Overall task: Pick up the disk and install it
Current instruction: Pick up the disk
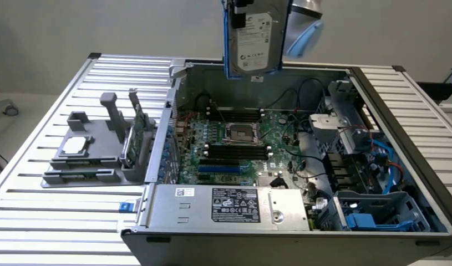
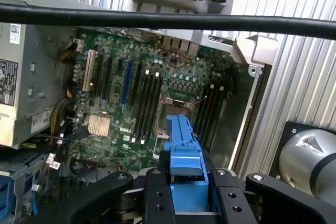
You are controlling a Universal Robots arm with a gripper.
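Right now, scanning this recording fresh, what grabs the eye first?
The disk hangs upright, label showing, at the top of the exterior view above the open computer case. In the wrist view black fingers clamp its blue rail over the green motherboard. A grey holder sits on the exterior view's left.

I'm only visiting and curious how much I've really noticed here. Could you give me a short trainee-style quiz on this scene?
1. True or false: the disk already sits inside the computer case.
2. Where is the disk? A) on the grey stand; B) clamped in the gripper above the computer case; C) lying on the motherboard.
3. What colour are the disk's carrier rails?
Key: 1 false; 2 B; 3 blue.
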